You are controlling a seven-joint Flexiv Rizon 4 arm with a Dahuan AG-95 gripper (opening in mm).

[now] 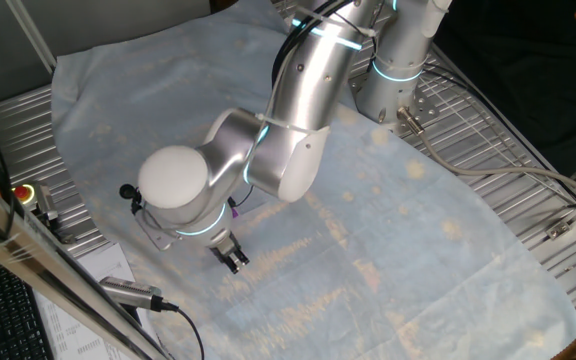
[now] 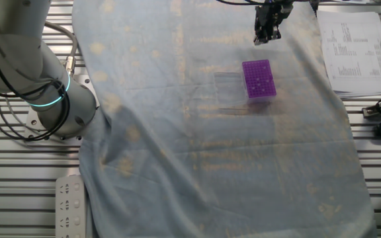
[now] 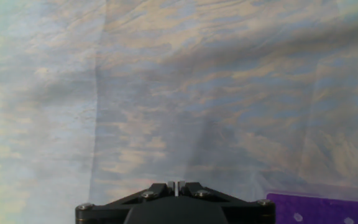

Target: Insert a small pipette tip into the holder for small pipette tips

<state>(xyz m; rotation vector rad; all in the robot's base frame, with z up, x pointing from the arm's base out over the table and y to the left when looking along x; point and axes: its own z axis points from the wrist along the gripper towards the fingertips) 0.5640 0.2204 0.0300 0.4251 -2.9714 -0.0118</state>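
The hand (image 2: 268, 32) is hanging above the cloth (image 2: 210, 145) covering the tabletop, its fingers pressed together with only a thin slit between them in the hand view; whether a tip is sitting between them cannot be told. The holder for small pipette tips (image 2: 258, 79) is lying on the cloth near the hand, apart from it, closer to the edge where the printed sheets (image 2: 354, 53) are lying.

The holder for small pipette tips (image 2: 258, 79) sits on the cloth (image 2: 210, 152) covering the table, just below the gripper (image 2: 267, 33), papers (image 2: 352, 46) lying to its right.
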